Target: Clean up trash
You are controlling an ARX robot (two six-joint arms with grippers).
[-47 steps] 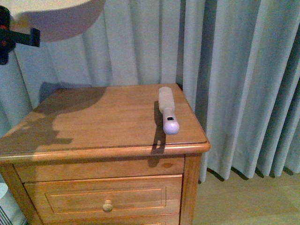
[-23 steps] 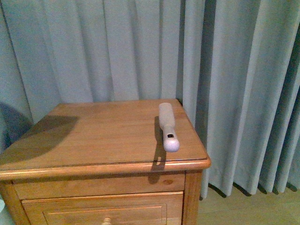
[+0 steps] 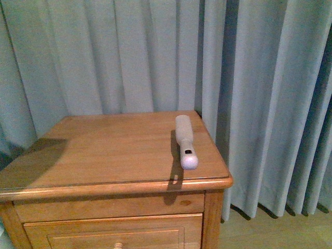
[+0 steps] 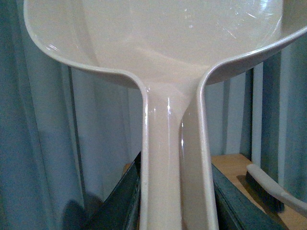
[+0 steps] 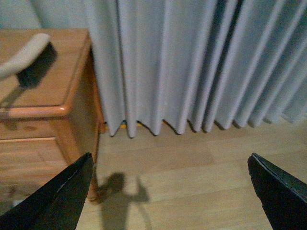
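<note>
No crumpled white wad of trash shows in any view. A pale pink dustpan (image 4: 168, 57) fills the left wrist view, its long handle running down between the dark jaws. My left gripper (image 4: 175, 201) is shut on that handle; it is out of the front view. A pale hand brush (image 3: 185, 140) with dark bristles lies on the right part of a wooden nightstand (image 3: 104, 150). It also shows in the left wrist view (image 4: 273, 187) and the right wrist view (image 5: 26, 62). My right gripper (image 5: 170, 187) is open and empty above the wooden floor (image 5: 192, 182), to the right of the nightstand.
Grey-blue curtains (image 3: 155, 52) hang behind and to the right of the nightstand, down to the floor. The nightstand has drawers with a round knob (image 3: 119, 245). A shadow lies on its left part.
The dustpan and the left arm have left the front view's top left. The view has shifted so the nightstand top sits lower in it. The shadow on the top has shrunk leftward.
</note>
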